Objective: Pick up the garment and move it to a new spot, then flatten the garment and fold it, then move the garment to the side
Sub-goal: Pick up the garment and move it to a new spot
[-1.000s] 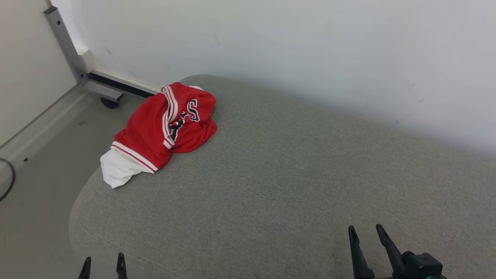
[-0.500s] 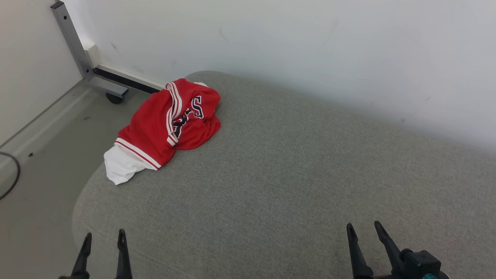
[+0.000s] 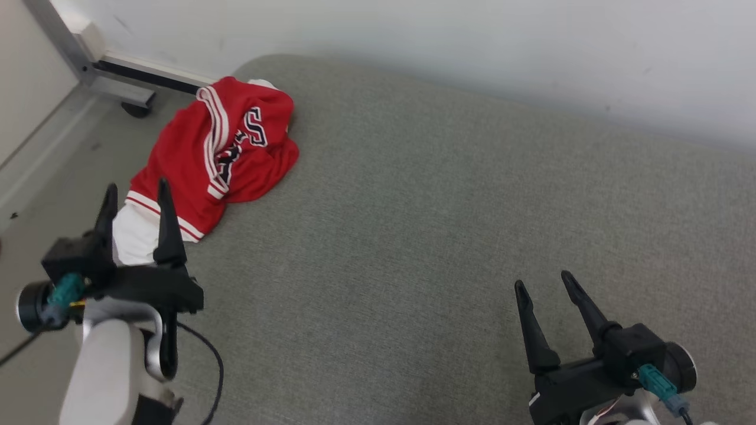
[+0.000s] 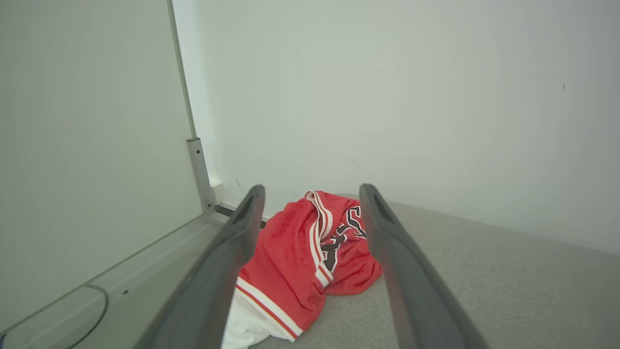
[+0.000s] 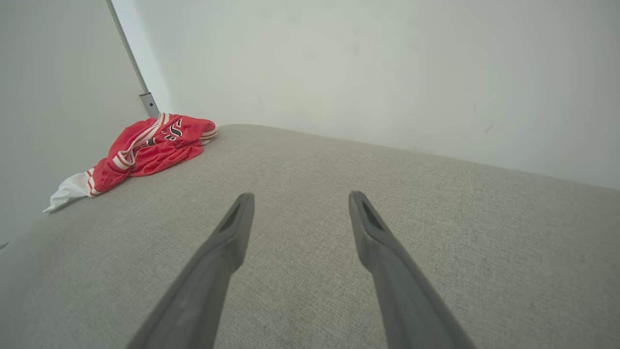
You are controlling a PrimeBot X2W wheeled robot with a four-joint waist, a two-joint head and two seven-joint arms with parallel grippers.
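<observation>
While nothing is held yet, wall (image 3: 472, 35): pale, bare, backs the whole scene
cushion (image 3: 443, 236): grey weave, broad, mostly bare; rounded corner at far left
garment (image 3: 218, 147): red with white stripes and dark lettering, crumpled at the cushion's far left corner, near the wall; white part (image 3: 134, 233) droops over the left edge
left gripper (image 3: 136, 185): jaws spread wide, nothing between them; hovers just short of the white part, fingers (image 4: 227, 257) framing the red cloth in the left wrist view
right gripper (image 3: 543, 279): jaws equally wide, empty; over bare cushion, well apart from the garment
step: likely the first pick, task barely begun
method: lower the left gripper onto a thick red fold, not the thin white part; close on several layers, lift straight until the cloth clears the edge, then carry toward the bare middle
risk: a shallow pinch may slip, or the cloth may slide off toward the floor (image 3: 100, 141)
</observation>
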